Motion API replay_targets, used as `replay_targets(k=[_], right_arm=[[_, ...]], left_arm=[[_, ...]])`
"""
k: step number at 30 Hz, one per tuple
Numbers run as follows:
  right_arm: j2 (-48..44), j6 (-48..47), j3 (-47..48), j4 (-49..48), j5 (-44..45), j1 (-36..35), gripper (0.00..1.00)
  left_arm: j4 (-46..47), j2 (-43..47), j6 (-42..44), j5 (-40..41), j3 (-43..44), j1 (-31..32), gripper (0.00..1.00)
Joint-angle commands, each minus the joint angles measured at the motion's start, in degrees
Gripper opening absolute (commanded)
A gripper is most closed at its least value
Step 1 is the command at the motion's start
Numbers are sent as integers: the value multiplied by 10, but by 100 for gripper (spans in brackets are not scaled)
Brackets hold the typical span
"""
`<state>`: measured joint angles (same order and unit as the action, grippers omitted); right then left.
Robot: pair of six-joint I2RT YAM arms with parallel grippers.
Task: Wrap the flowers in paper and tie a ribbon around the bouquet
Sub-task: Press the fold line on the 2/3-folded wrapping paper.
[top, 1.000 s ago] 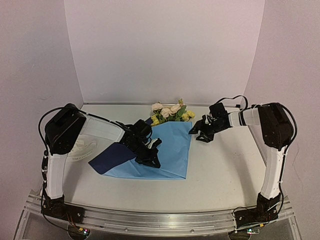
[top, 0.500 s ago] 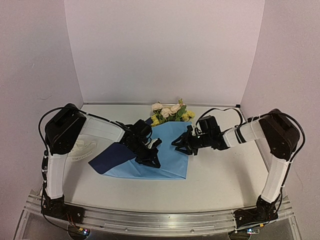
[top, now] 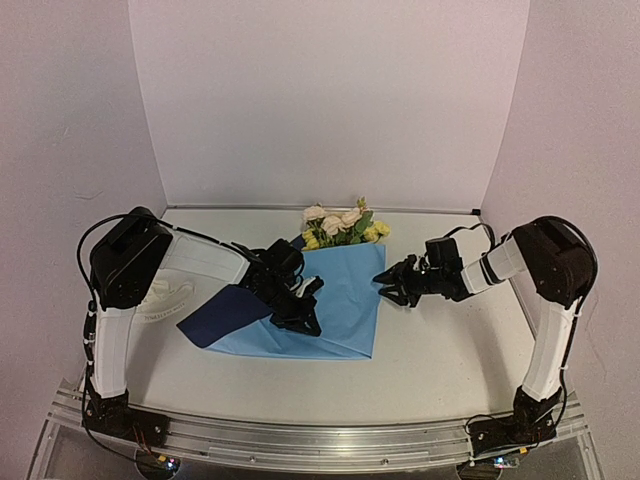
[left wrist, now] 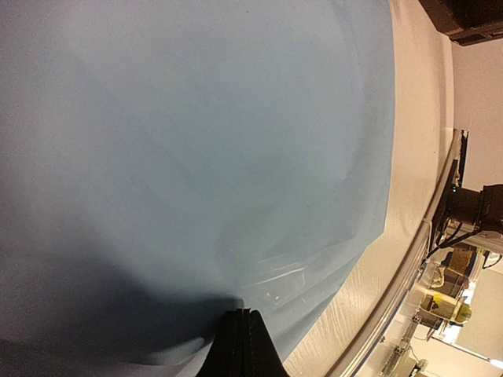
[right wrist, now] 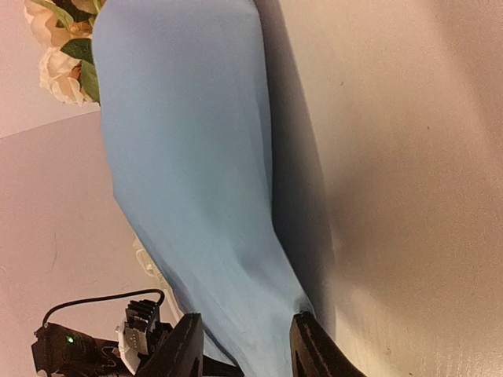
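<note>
Near edge: the table (top: 440, 350) carries the paper (top: 345, 300), lying flat with its light blue face up and its far-left corner folded over to show the navy side (top: 225, 312). The left gripper (top: 303, 322) is down on the near-centre of the sheet. In the left wrist view its fingers (left wrist: 242, 338) are pressed together, tips against the blue surface, with wrinkles running out from them; I cannot tell whether a fold is pinched. The right gripper (top: 386, 291) sits low at the sheet's right edge. In the right wrist view its fingers (right wrist: 189, 345) stand apart, with the blue edge lying in the gap and nothing clamped. The ribbon (top: 165, 297) lies left of the sheet, partly hidden by the left arm. Far: the flowers (top: 340, 228) rest at the paper's far corner, blooms past its edge, stems covered.
</note>
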<state>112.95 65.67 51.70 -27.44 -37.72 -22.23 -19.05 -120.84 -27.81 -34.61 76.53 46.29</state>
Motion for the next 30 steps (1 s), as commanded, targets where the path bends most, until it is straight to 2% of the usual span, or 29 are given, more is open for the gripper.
replay_targets(k=[1,7,13,21,30], right_arm=[[-39,7,-10,-22,-25,-22,44],[-98,10,-64,-22,-12,-72,48],[-83,23,-98,-31,4,-107,50],[-41,25,-104,-54,15,-73,50],[3,47,-35,-54,15,-39,51]], left_arm=[[-45,-34,12,51,-8,-3,0],[-46,-39,13,48,-3,-3,0],[-50,-44,14,47,7,-3,0],[-54,-46,16,50,7,-4,0],[-57,-44,20,50,6,-5,0]])
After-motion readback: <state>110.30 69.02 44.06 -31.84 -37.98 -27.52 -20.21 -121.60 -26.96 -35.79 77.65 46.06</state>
